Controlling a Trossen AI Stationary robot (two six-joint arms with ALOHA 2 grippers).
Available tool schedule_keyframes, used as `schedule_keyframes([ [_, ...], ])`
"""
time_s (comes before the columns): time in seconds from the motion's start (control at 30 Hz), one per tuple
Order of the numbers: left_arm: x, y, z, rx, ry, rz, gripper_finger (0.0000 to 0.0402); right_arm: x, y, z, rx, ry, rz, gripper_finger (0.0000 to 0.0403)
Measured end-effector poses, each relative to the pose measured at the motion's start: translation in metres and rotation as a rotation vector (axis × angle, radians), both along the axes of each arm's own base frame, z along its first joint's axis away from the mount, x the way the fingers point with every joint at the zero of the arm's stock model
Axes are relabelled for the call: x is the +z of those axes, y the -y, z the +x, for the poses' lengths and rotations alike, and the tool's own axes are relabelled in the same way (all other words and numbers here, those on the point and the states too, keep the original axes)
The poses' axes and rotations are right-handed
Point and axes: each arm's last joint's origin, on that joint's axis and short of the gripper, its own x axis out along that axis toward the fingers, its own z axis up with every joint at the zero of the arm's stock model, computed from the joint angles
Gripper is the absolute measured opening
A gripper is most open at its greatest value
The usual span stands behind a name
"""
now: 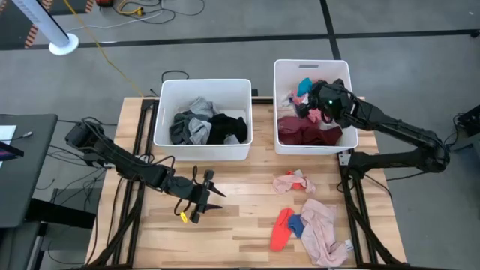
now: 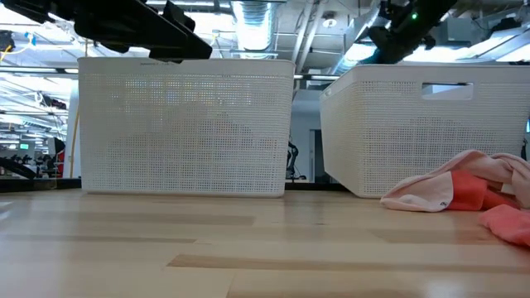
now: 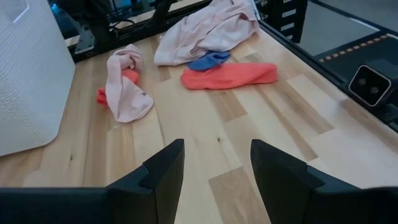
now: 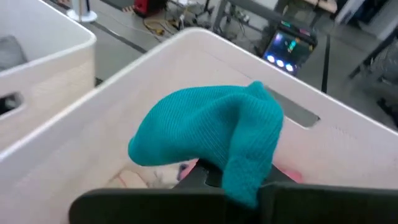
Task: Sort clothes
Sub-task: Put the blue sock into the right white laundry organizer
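right hand (image 1: pixel 324 105): clamped on teal garment (image 4: pixel 211 140), draped limp over right bin (image 1: pixel 285 69) | left hand (image 1: pixel 204 196): parted, nothing held, short of left bin (image 1: pixel 169 146) | orange garment (image 3: pixel 229 75): long axis front to back

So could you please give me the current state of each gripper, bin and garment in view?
Left gripper: open, empty, above bare table.
Right gripper: shut on teal garment, over right bin.
Left bin: holds grey and black clothes.
Pink garments: loose on table.
Red garment: flat on table.
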Motion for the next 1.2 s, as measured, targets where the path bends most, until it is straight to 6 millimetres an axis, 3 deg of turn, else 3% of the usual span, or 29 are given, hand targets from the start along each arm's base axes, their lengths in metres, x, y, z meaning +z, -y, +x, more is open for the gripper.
schedule_keyframes([
  [0.5, 0.000, 0.009, -0.004, -0.028, -0.001, -0.018, 0.0178, -0.045, 0.054, 0.022, -0.042, -0.128, 0.172, 0.0011],
  [0.8, 0.000, 0.014, -0.007, -0.046, -0.006, -0.022, 0.0178, -0.069, 0.087, 0.022, -0.054, -0.132, 0.274, 0.0012],
  [1.2, 0.000, 0.014, -0.007, -0.044, -0.010, -0.031, 0.0178, -0.106, 0.106, 0.030, -0.039, -0.203, 0.415, 0.0036],
])
